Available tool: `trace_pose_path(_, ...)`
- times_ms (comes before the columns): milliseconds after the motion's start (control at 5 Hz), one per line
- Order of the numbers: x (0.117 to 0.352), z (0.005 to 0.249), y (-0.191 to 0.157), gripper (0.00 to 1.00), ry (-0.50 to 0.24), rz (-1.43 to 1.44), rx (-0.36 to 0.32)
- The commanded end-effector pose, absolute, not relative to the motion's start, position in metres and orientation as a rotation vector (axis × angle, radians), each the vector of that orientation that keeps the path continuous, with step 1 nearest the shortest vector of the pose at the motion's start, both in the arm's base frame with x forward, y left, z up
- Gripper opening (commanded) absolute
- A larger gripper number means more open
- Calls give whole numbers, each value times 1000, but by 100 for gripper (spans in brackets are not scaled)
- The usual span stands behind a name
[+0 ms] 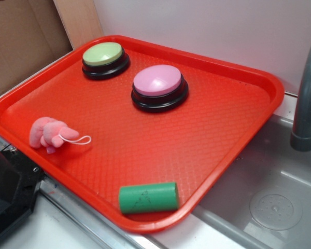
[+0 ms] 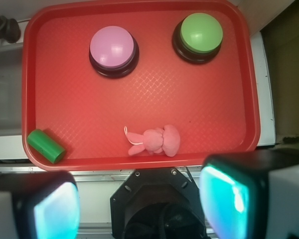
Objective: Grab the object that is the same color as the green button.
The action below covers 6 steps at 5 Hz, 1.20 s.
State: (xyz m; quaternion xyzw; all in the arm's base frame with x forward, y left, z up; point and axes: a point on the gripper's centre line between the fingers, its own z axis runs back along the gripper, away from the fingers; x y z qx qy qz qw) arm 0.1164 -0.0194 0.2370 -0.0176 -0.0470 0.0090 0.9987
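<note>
A small green cylinder (image 1: 148, 197) (image 2: 46, 146) lies on its side at the near corner of the red tray (image 1: 207, 145) (image 2: 79, 94), against the rim, with faint dark scribbles on it. The green button (image 1: 105, 58) (image 2: 200, 36) stands at the tray's far side on a black base. My gripper (image 2: 139, 204) is open, high above and behind the tray's near edge, with nothing between its fingers (image 2: 55, 209). In the exterior view the gripper does not show.
A pink-topped button (image 1: 159, 86) (image 2: 113, 50) stands beside the green one. A pink plush toy (image 1: 51, 134) (image 2: 157, 140) lies near the tray's front rim. A grey sink basin (image 1: 269, 192) and faucet (image 1: 307, 98) sit to the right. The robot's black base (image 2: 159, 204) is below the gripper.
</note>
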Motion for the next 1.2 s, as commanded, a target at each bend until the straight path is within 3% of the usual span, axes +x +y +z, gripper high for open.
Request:
trace_pose_path(0,116,237,-19,100,-94,18,-35)
trace_pose_path(400,126,222,-33,100,-96,10,21)
trace_pose_path(600,142,198,-60,100,-90,-146,25)
trace_pose_path(1000,150,158,-118,100,-140,-417,54)
